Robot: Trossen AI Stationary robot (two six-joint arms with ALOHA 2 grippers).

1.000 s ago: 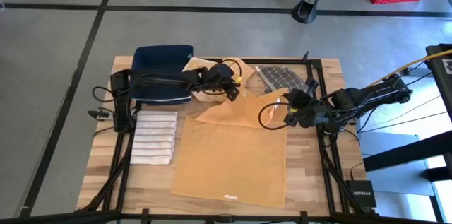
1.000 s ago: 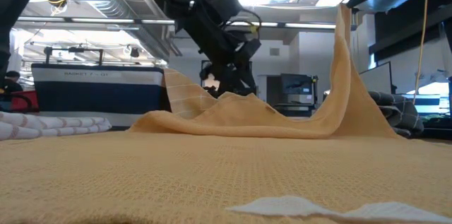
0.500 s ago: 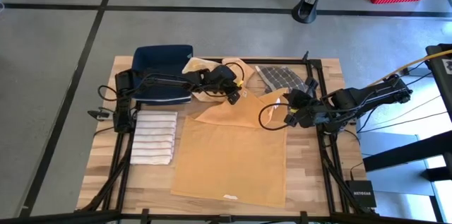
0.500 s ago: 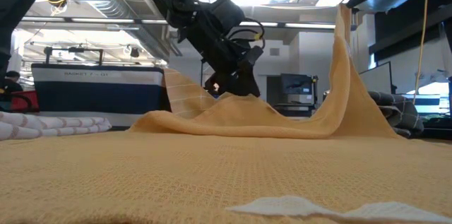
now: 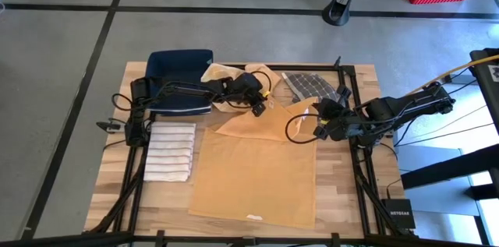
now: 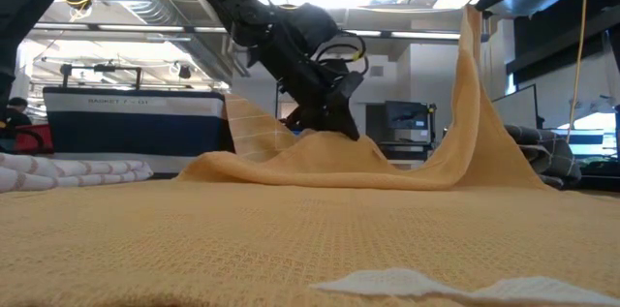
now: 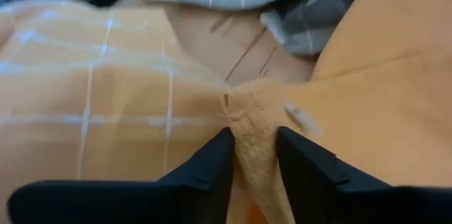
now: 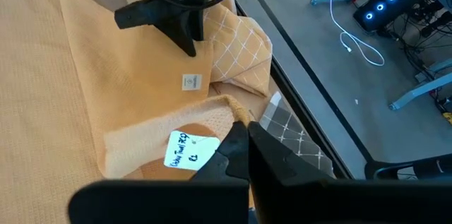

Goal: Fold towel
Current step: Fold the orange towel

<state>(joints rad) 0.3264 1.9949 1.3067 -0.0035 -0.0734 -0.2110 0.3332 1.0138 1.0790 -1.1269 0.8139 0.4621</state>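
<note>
Now, line by line from the claws out:

Left gripper [image 7: 254, 155]: at the upper middle of the high view, down on the far left corner of the orange towel [image 5: 257, 173]. Its two fingers straddle a raised pinch of the cloth; in the wrist view the fold stands between them, and both fingers look to touch it.

What changed: over the last second this gripper has dropped onto the corner and its fingers have narrowed around the fold. They appear mid-closure, so I judge the hold not yet firm.

Right gripper [image 8: 240, 157]: at the right of centre in the high view, fingers pressed together on the towel's far right corner, held up off the table [image 5: 168, 200]. The low view shows that corner rising as a tall peak at the upper right. A white label [image 8: 192, 150] hangs just by the fingers.

Towel: spread flat over the lower middle of the table, its far edge rucked up between the two grippers.

Meaning for the task: once the left corner is secured, both far corners can probably be drawn toward the near edge for the first fold.

Around: a folded striped towel [image 5: 170, 152] at left, a dark blue basket [image 5: 181, 75] at upper left, a grey checked cloth [image 5: 308, 85] at upper right.
</note>
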